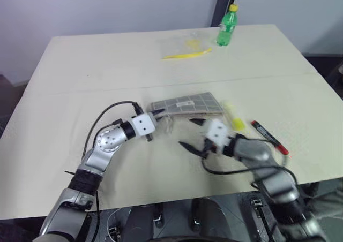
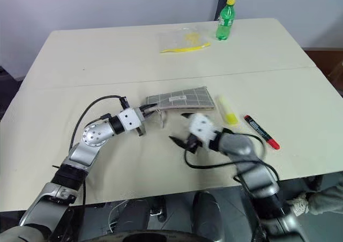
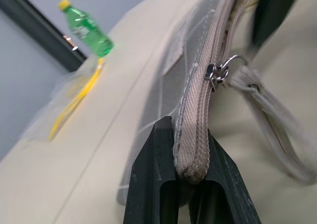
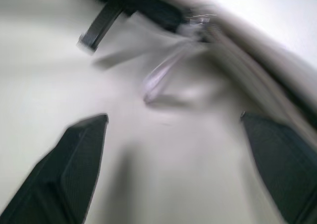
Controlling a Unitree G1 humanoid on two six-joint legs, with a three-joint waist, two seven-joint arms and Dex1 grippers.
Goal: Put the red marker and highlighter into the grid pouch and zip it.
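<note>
Nearest, right gripper hung with fingers spread wide, empty. Left gripper was clamped on the zip end of the grey, white-gridded grid pouch, lying mid-table. Beside it lay the pale yellow highlighter, then the red marker, red-capped.

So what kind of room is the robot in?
Probably an office or a lab. There's a big plain table against a bare wall, with pen stuff on it: a grid pouch, a highlighter and a red marker, plus a green bottle.
</note>
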